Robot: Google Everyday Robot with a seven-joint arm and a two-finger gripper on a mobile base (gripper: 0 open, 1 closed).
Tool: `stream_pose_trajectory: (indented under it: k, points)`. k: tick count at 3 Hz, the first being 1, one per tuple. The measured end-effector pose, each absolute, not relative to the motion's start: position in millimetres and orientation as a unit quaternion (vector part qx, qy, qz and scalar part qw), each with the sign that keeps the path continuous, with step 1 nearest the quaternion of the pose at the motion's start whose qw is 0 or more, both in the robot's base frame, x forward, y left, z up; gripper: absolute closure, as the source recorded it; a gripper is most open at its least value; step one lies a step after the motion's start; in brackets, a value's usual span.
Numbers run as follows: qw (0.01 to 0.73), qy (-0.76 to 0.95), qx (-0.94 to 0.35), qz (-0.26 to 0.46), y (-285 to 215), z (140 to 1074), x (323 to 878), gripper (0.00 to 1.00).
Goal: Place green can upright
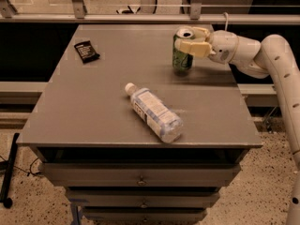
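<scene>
Deep green with a pale mottled pattern is being shown on the small green aluminium drink can (182, 56), and its top is being seen in silver. Cream yellow is being displayed on the two-finger gripper (186, 39), which is being seen clasped round the can's upper part above the far right of the plain grey flat-topped table (93, 107). White is being shown on the jointed robot arm (267, 55). The clear plastic water bottle (153, 112) is being seen with a white cap and a pale label with bluish print. Black is being shown on the small flat packet (86, 51).
</scene>
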State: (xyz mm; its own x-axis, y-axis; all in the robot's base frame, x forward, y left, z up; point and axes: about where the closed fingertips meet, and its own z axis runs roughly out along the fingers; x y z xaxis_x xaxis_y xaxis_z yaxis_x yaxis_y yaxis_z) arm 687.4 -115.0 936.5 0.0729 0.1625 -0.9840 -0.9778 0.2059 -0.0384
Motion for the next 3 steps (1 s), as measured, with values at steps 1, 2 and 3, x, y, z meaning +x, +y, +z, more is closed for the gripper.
stream_pose_trajectory:
  k: [1, 2, 3]
  points:
    - [0.594, 0.494, -0.423, 0.474, -114, 927, 685, 0.85]
    - [0.586, 0.5, -0.427, 0.474, -114, 921, 684, 0.64]
    - [0.579, 0.507, -0.427, 0.475, -114, 915, 683, 0.39]
